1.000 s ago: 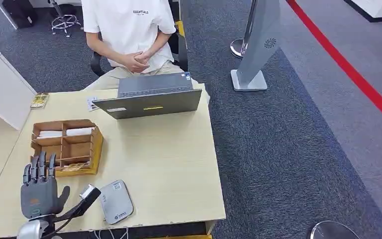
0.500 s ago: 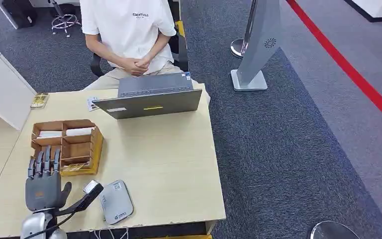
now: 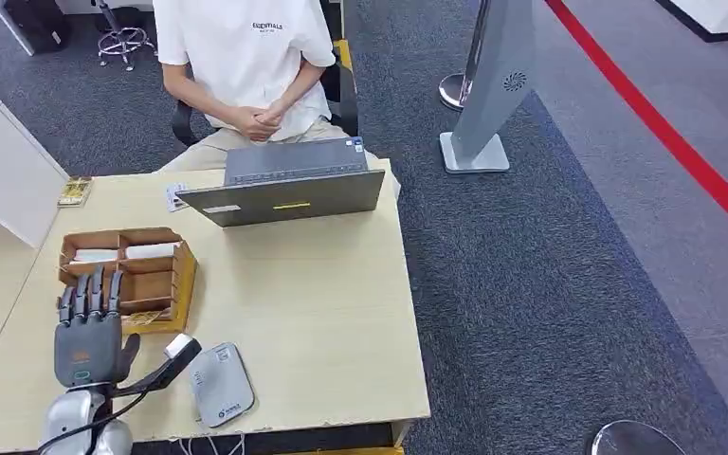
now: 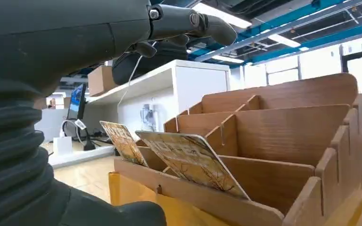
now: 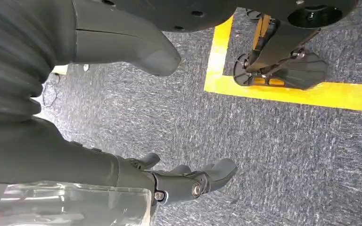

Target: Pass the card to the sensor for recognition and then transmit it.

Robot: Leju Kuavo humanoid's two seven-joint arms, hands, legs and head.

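Left robot hand (image 3: 86, 332): open, fingers straight and spread, empty, just at the near edge of the wooden organizer (image 3: 156, 254).
Right robot hand (image 5: 188, 181): hangs over grey carpet (image 5: 287, 155), fingers loosely apart, nothing held.
Card (image 4: 191, 162): patterned, leaning in the organizer's near compartment; a second card (image 4: 122, 141) stands beside it.
Sensor (image 3: 221, 384): grey pad with small unreadable marks, right of the left robot hand, near the organizer.
Writing: person's shirt (image 3: 246, 43) reads "ESSENTIALS".
Surroundings: laptop (image 3: 289, 190) beyond the organizer on the surface (image 3: 322, 303).
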